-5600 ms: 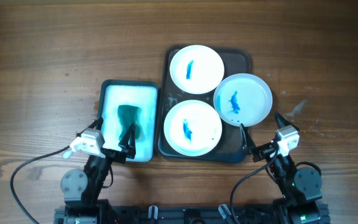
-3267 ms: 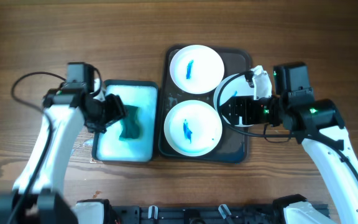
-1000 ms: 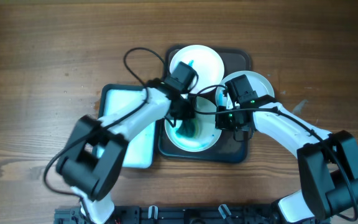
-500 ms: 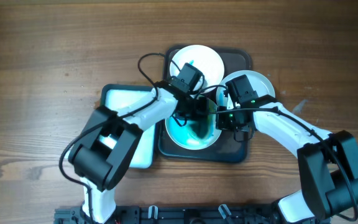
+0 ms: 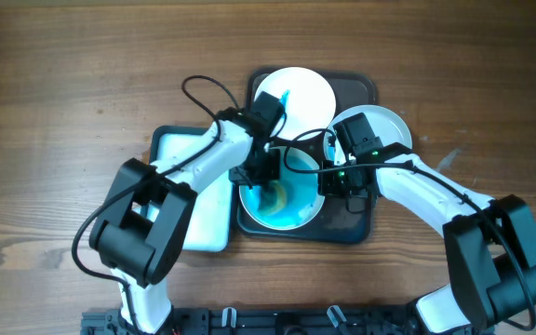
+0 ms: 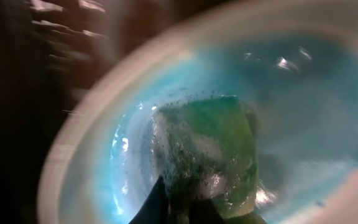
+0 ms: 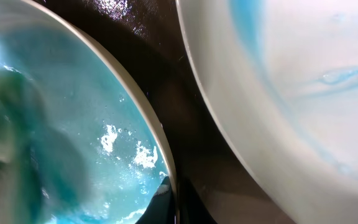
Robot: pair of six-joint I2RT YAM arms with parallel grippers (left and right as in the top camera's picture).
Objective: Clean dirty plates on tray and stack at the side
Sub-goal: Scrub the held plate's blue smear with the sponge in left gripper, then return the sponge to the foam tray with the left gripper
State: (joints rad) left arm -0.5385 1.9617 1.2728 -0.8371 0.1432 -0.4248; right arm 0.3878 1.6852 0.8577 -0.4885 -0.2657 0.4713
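scrubbing first plate: left pincer (image 5: 266, 181) pinching soapy green sponge (image 6: 207, 149), pressed into front round white plate (image 5: 287, 217) on dark rectangular tray (image 5: 356, 228), blue smear spread across it. right pincer (image 5: 330, 180) clamped on its right rim. both arms angled inward over tray. rear white plate (image 5: 307, 93), right-hand white plate (image 5: 389, 130) uncleaned, blue-marked. nothing stacked on wooden worktop (image 5: 63, 74).

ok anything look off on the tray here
The right-hand plate hangs over the right edge of the tray instead of lying inside it. The near plate is awash in blue, but that looks like the sponge smearing it.
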